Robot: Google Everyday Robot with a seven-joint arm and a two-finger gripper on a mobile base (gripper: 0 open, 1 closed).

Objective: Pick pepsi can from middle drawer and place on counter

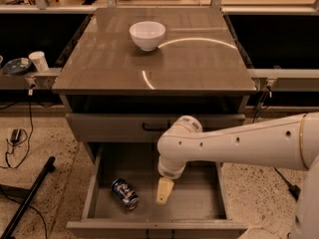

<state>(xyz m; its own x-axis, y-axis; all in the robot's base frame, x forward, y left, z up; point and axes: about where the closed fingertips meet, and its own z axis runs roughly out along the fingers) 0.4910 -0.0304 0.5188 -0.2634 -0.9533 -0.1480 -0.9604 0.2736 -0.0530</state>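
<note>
The pepsi can (125,193) lies on its side on the floor of the open middle drawer (199,205), towards the left. My gripper (164,191) hangs from the white arm inside the drawer, a short way to the right of the can and apart from it. Only one pale finger shows. The glossy counter (199,63) tops the cabinet above the drawer, with a white bowl (147,35) on its far part.
A closed drawer front with a black bar handle (149,128) sits just above the open drawer. A white cup (38,61) and a dish (17,65) rest on a ledge at left. A black pole (27,200) leans on the floor at lower left.
</note>
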